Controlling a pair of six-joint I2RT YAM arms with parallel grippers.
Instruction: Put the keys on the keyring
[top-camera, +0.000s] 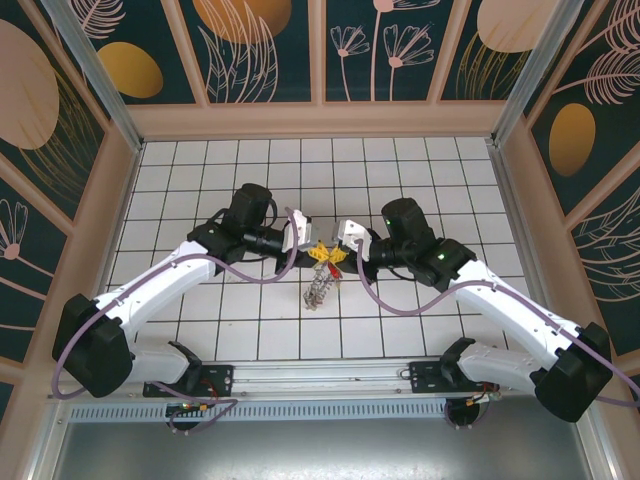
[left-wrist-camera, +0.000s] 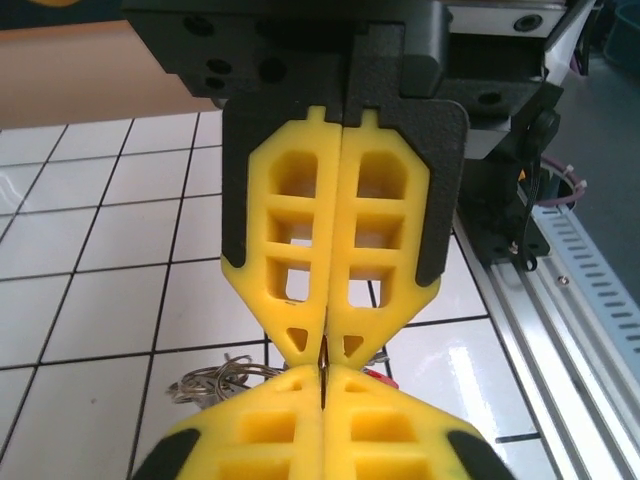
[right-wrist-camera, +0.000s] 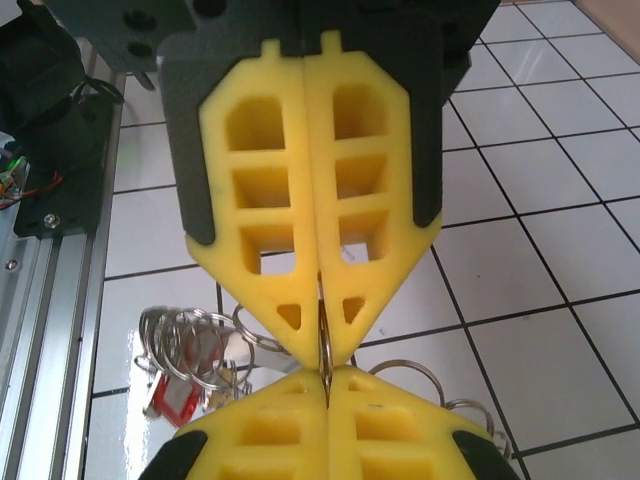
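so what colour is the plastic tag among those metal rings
Red; the tag shows best in the right wrist view, beside the rings.

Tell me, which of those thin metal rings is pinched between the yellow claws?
The thin grey metal ring standing edge-on between the shut yellow fingertips. Most of the other rings sit bunched to the lower left by a red plastic tag.

- Looking at a robot lab test cell, not a home or shop.
- Left arm (top-camera: 170, 275) and right arm (top-camera: 500, 295) are sitting bolted to an aluminium rail (top-camera: 320, 378).
- Metal posts (top-camera: 90, 65) are framing leaf-print panels (top-camera: 250, 50) as walls.
- White gridded table (top-camera: 300, 160) is serving as the work floor.
- Purple cables (top-camera: 250, 281) are looping off the arms.
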